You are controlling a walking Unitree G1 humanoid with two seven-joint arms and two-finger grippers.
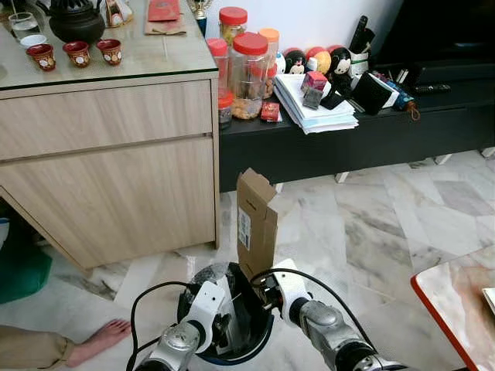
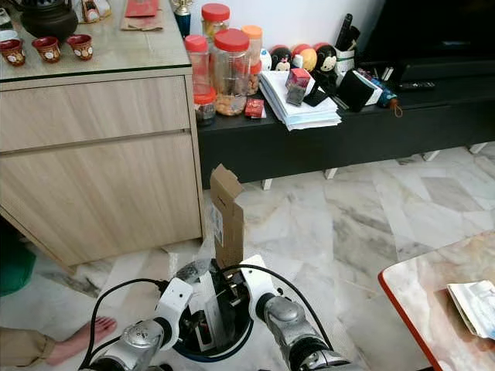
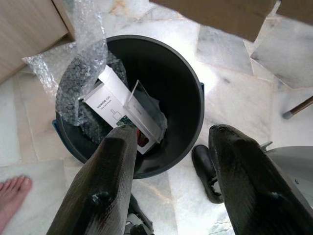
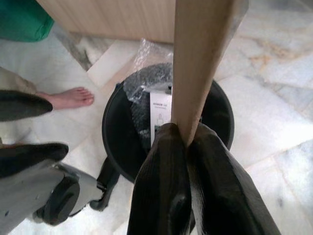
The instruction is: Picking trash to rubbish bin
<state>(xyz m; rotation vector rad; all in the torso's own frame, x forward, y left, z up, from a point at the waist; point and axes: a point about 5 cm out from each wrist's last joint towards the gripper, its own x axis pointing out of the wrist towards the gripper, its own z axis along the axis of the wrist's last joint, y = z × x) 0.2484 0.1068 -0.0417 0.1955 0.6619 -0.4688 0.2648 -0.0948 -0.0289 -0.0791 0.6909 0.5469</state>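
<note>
A light wood sideboard (image 1: pixel 108 162) with a glass top stood on the white-grey marble floor (image 1: pixel 363 232). Touching its side, a low black cabinet (image 1: pixel 348 143) ran along the white wall (image 1: pixel 309 23). Well apart from the sideboard, across the floor, a red-edged table corner (image 1: pixel 456 305) showed. Lighting was even and bright.

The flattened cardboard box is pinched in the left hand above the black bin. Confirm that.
Not the left. The right hand pinches the flattened cardboard box above the black bin, as the right wrist view shows. The left hand is open beside it.
</note>
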